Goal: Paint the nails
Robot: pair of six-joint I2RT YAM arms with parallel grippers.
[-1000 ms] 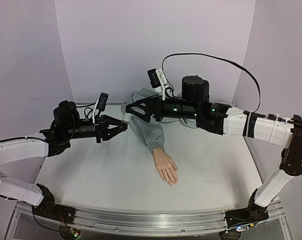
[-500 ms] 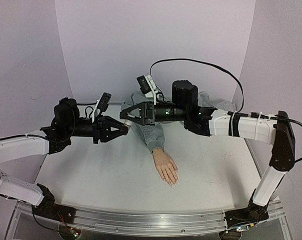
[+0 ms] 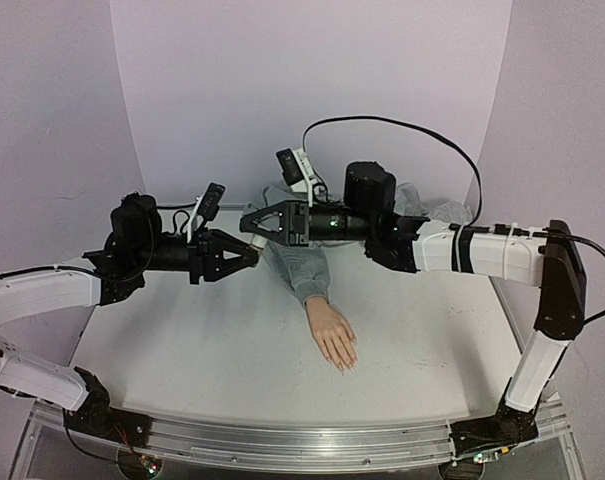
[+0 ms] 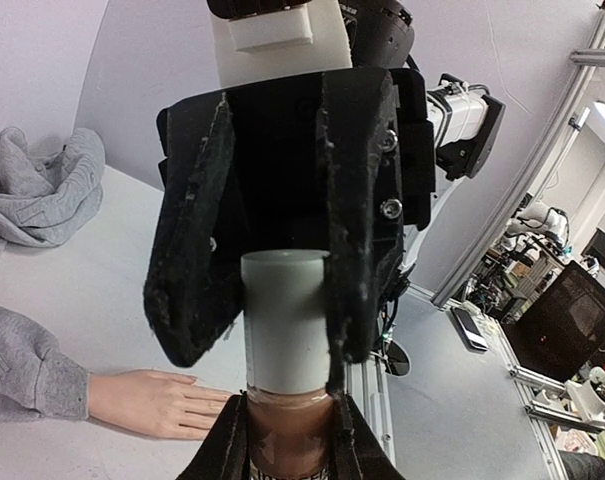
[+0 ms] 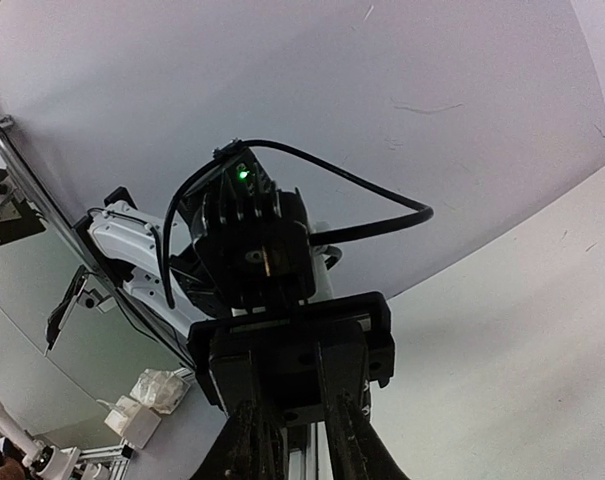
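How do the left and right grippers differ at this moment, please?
The left gripper clamps the bottle by its brown-filled glass; the right gripper grips its white cap. The left gripper reaches in from the left, the right gripper from the right. Both meet above the table.

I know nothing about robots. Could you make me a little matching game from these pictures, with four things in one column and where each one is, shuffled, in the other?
Things:
1. mannequin hand
2. white cap
3. brown polish bottle
4. grey sleeve

Places:
A. between the fingers of the right gripper
B. palm down near the middle of the table
C. in the left gripper
D. behind the mannequin's wrist, toward the back wall

Pairs: 1-B, 2-A, 3-C, 4-D
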